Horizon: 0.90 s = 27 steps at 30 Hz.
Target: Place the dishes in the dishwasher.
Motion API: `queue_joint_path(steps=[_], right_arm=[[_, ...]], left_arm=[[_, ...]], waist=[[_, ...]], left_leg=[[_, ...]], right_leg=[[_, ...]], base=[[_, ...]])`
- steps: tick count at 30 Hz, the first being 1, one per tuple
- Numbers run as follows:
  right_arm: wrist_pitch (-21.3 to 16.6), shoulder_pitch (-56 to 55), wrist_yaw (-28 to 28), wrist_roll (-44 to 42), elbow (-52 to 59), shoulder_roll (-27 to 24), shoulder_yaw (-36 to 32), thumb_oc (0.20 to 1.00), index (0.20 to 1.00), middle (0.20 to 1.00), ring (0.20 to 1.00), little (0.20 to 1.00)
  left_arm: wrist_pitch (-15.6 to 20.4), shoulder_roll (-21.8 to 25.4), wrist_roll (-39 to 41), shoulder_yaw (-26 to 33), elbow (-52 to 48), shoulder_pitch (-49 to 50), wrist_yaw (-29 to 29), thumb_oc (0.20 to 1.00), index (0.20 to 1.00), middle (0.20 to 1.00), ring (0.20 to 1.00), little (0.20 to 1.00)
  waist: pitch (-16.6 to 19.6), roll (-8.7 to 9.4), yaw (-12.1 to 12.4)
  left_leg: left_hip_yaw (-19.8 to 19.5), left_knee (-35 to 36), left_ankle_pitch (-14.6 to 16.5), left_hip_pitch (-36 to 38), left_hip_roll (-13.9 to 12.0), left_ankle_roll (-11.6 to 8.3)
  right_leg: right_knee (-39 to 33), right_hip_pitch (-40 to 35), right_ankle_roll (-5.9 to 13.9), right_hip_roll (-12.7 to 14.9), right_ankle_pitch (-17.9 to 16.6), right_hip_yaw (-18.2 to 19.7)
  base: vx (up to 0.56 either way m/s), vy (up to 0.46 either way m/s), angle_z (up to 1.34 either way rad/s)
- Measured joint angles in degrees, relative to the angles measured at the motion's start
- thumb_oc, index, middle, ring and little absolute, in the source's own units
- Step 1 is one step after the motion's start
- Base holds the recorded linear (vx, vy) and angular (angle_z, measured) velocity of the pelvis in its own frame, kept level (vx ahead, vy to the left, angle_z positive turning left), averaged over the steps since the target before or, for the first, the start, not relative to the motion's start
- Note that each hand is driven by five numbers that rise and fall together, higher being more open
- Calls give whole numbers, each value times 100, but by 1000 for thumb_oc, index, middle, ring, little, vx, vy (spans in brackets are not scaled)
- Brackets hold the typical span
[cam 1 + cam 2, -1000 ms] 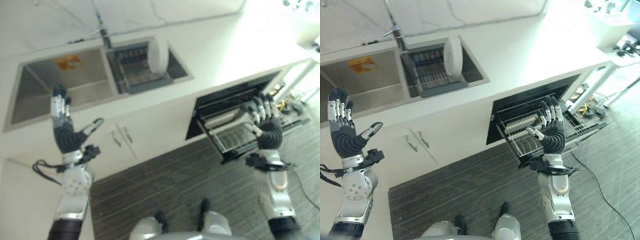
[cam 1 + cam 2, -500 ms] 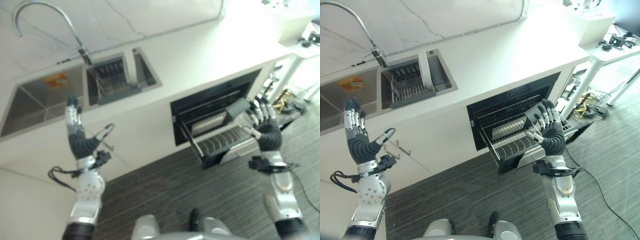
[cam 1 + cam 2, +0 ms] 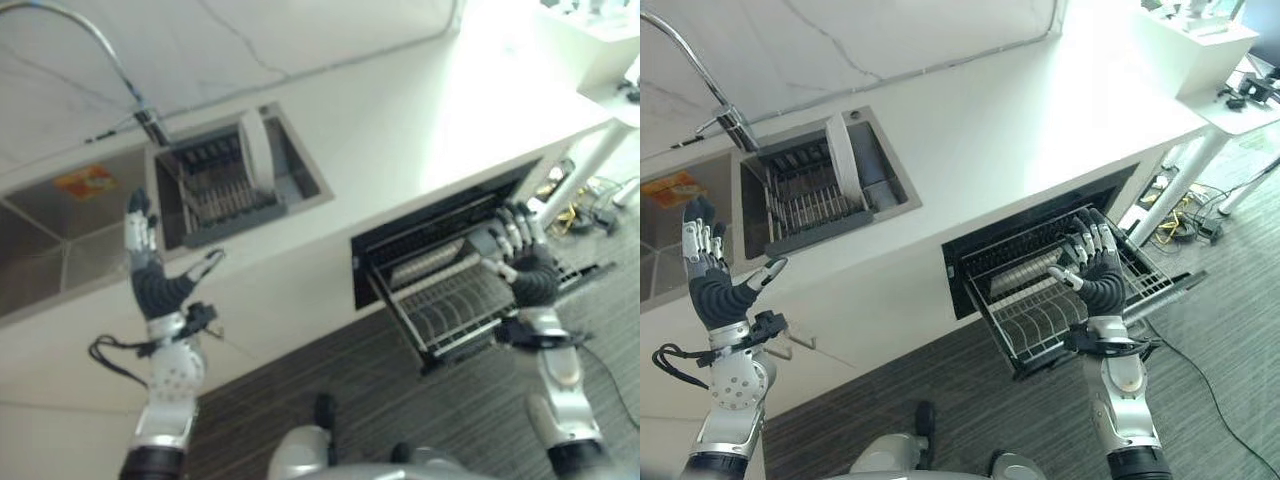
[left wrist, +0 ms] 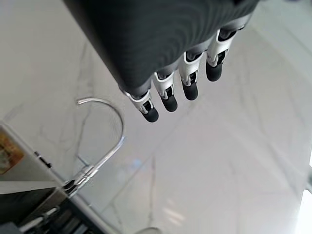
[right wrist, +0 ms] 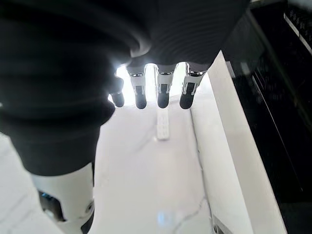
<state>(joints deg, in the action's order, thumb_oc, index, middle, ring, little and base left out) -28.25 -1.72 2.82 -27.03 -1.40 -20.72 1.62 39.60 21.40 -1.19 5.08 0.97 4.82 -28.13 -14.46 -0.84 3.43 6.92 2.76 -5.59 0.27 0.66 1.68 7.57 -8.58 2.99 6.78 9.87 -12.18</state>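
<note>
I am at the very start: both hands are raised and empty, nothing picked up yet. My left hand (image 3: 712, 290) is up at the left of the frame with fingers straight and spread, thumb out to the side. My right hand (image 3: 1095, 270) is up at the right, fingers straight and close together, in front of the dishwasher rack (image 3: 1060, 295), which is pulled out of the open dishwasher (image 3: 970, 262) and looks bare.

The one dish I can make out, a white plate (image 3: 843, 158), stands on edge in the drying rack (image 3: 805, 205) set in the sink (image 3: 60, 215), upper left. Next, I judge, I must reach the left hand over to that plate and grip its rim.

The white countertop (image 3: 1020, 130) runs diagonally under a curved faucet (image 3: 95, 50); grey striped floor (image 3: 960, 400) below, a white table (image 3: 1200, 75) upper right.
</note>
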Motion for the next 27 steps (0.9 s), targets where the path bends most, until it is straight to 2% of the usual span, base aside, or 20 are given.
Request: queue_joint_path(steps=[2,3,4,5,6,8,9,10,12,13,14,16,18,22,27], right_arm=[[21,77,0,-3,2,91,1,1000,1000,1000,1000,1000],[23,109,0,-4,2,109,6,1000,1000,1000,1000,1000],[31,74,-20,-12,105,196,-27,1000,1000,1000,1000,1000],[34,49,-12,-11,197,270,-7,1000,1000,1000,1000,1000],[34,50,22,-9,230,264,27,1000,1000,1000,1000,1000],[25,196,81,0,228,161,183,1000,1000,1000,1000,1000],[29,209,115,0,207,125,303,1000,1000,1000,1000,1000],[32,180,114,2,197,94,349,1000,1000,1000,1000,1000],[26,163,59,10,200,90,336,1000,1000,1000,1000,1000],[25,159,-1,22,200,98,334,1000,1000,1000,1000,1000],[29,144,-47,85,196,109,322,1000,1000,1000,1000,1000],[53,185,-93,111,204,65,222,1000,1000,1000,1000,1000],[86,150,-121,107,191,-28,198,1000,1000,1000,1000,1000],[184,70,110,-68,191,-144,223,1000,1000,1000,1000,1000],[258,124,415,-133,208,-140,450,1000,1000,1000,1000,1000]], left_arm=[[-4,135,-27,-1,-109,-33,18,1000,1000,1000,1000,1000],[-8,196,-52,-1,-110,-45,22,1000,1000,1000,1000,1000],[-38,255,-183,-16,-114,-126,20,1000,1000,1000,1000,1000],[-71,333,-334,-43,-132,-136,26,1000,1000,1000,1000,1000],[-109,439,-408,-40,-162,-108,3,1000,1000,1000,1000,1000],[-152,607,-443,9,-193,-116,-160,1000,1000,1000,1000,1000],[-181,672,-451,7,-186,-138,-226,1000,1000,1000,1000,1000],[-184,657,-477,-22,-163,-170,-229,1000,1000,1000,1000,1000],[-175,522,-464,-11,-342,-156,-240,1000,1000,1000,1000,1000],[-177,502,-450,-14,-428,-7,-233,1000,1000,1000,1000,1000],[-182,511,-451,-11,-438,89,-216,1000,1000,1000,1000,1000],[-197,302,-467,-45,-555,252,-190,1000,1000,1000,1000,1000],[-192,281,-503,-49,-613,234,-152,1000,1000,1000,1000,1000],[-193,165,-500,-46,-606,222,-104,1000,1000,1000,1000,1000],[-193,135,-454,-50,-599,224,-72,1000,1000,1000,1000,1000]], waist=[[-1,45,140],[0,53,188],[-2,52,173],[1,18,86],[17,40,92],[-12,-30,-6],[-12,-73,-106],[-5,-83,-193],[96,-34,-59],[173,78,74],[280,261,163],[309,120,146],[345,-21,100],[386,-94,1],[400,-105,150]], left_leg=[[91,4,179,136,155,176],[153,0,189,163,157,192],[106,-123,413,181,193,282],[173,-60,416,289,127,314],[304,-31,427,357,105,325],[438,24,496,391,49,381],[506,25,442,389,45,345],[470,41,455,414,47,324],[434,58,479,456,-64,220],[420,64,471,462,-85,116],[375,67,488,453,-1,1],[334,72,458,479,-167,-148],[324,130,414,481,-372,-272],[297,226,355,570,-547,-407],[126,259,351,495,-532,-410]], right_leg=[[151,36,158,195,-101,-112],[202,25,161,233,-107,-103],[776,238,398,270,-149,-76],[1638,697,500,404,-123,-54],[1811,914,515,511,-15,-76],[1297,1473,648,804,-81,-279],[879,1669,776,907,-351,-289],[837,1772,711,987,-575,-260],[558,1599,636,848,-741,-457],[249,1324,539,705,-859,-543],[-254,928,476,617,-1178,-581],[-1027,505,360,325,-1415,-627],[-1249,448,251,45,-1504,-620],[-1256,368,160,-116,-1444,-626],[-1256,354,163,-98,-1398,-766]], base=[[158,221,-13],[199,273,-26],[192,227,-20],[126,66,-32],[72,-10,-42],[51,-88,-49],[26,-174,-6],[16,-177,27],[20,-118,19],[35,-111,3],[25,-105,-3],[12,-68,-6],[25,-50,-12],[6,-10,-1],[9,-5,16]])
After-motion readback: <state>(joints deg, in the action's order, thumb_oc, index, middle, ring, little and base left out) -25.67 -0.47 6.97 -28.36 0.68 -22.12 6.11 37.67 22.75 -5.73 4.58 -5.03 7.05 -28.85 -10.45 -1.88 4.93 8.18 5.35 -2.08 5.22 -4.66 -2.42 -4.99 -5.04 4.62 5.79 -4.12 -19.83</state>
